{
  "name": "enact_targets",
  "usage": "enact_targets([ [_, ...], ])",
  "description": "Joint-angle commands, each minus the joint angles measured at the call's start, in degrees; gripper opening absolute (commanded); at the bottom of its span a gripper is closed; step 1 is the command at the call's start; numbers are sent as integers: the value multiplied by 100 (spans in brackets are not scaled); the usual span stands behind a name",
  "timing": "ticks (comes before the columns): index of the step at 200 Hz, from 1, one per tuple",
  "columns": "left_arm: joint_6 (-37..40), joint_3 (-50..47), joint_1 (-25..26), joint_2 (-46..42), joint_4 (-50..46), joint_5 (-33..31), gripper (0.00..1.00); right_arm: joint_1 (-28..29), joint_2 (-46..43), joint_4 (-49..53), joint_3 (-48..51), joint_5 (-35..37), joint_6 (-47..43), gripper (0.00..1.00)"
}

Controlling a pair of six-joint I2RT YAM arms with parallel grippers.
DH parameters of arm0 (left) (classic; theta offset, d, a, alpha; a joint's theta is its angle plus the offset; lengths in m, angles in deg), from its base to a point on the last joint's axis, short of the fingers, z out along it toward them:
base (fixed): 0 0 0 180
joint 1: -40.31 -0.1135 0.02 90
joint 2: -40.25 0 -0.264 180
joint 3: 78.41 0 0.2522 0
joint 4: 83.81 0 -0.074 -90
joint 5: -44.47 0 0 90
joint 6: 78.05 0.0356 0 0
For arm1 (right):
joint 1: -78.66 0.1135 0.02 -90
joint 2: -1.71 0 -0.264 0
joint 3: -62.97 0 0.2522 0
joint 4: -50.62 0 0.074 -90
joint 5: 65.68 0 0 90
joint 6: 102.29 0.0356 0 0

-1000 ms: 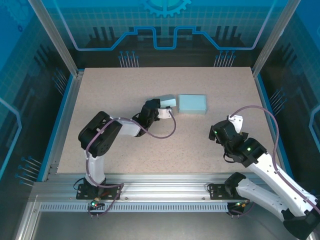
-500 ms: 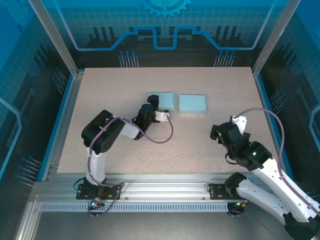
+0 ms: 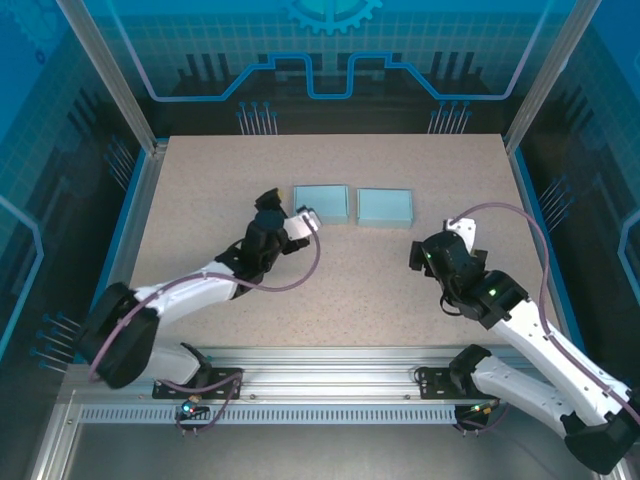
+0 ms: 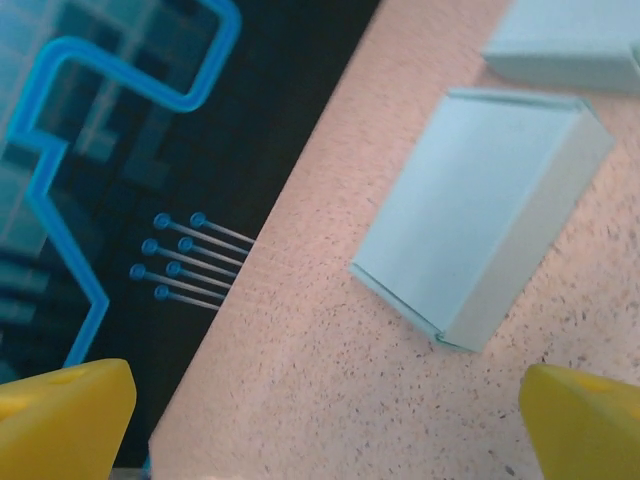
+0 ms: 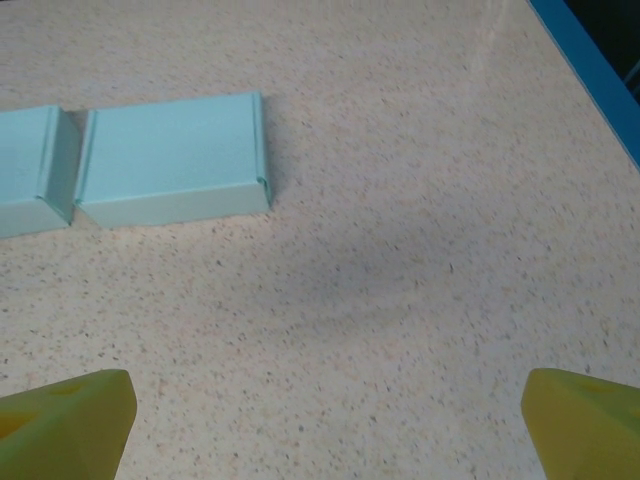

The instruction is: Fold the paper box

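Observation:
Two closed pale blue paper boxes lie flat side by side at the table's middle back: the left box [image 3: 322, 203] [image 4: 480, 210] [image 5: 28, 168] and the right box [image 3: 385, 207] [image 4: 572, 40] [image 5: 170, 155]. My left gripper [image 3: 268, 203] [image 4: 325, 425] hovers just left of the left box, open and holding nothing; its yellow fingertips [image 4: 60, 415] stand wide apart over bare table. My right gripper [image 3: 424, 257] [image 5: 325, 425] is open too, near and to the right of the right box, its fingertips [image 5: 585, 415] apart from both boxes.
The speckled tabletop [image 3: 330, 290] is edged by a blue rim [image 5: 590, 75] on the right and drops to a dark gap [image 4: 270, 120] at the back. Metal frame posts [image 3: 140, 120] stand at the back corners.
My left gripper opened and let go of the left box, which now lies flat, then drew back to the left. My right gripper shifted slightly left and stayed open.

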Motion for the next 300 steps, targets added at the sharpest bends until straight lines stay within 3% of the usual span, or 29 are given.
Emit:
enact_targets([
  [1,-1474,48,-111,-590,-839,-334,99,-101,197,-879,-34,90,-862,100],
  [29,-2553,-86,-492,-1183,-882,-597,99,-418,577,-1642,266,-124,-1717,100],
  [62,-3467,-351,-883,-1390,-966,-1070,99,-1048,722,-2609,753,-951,-2395,100],
  [90,-4086,-820,-1189,-1330,-504,-1489,99,-1748,556,-4205,1564,-1903,-2787,100],
  [110,-4359,-1326,-1390,-1390,103,-1300,99,-2328,614,-5031,1995,-2568,-2774,100],
  [127,-4541,-1604,-1561,-1382,390,-1033,99,-2561,915,-5322,2077,-2728,-2705,100],
  [159,-4632,-1974,-1774,-1140,886,-777,99,-2592,1586,-5681,1996,-2840,-2968,100],
  [197,-4632,-2140,-1958,-742,1630,-590,99,-2582,1757,-6356,2194,-3023,-3224,100],
  [259,-3975,-2133,-2194,778,3674,-199,99,-2625,1908,-7146,2384,-3007,-3529,100],
  [300,-4437,-2092,-2744,970,3548,691,99,-2747,2039,-7822,2601,-3018,-3639,100],
])
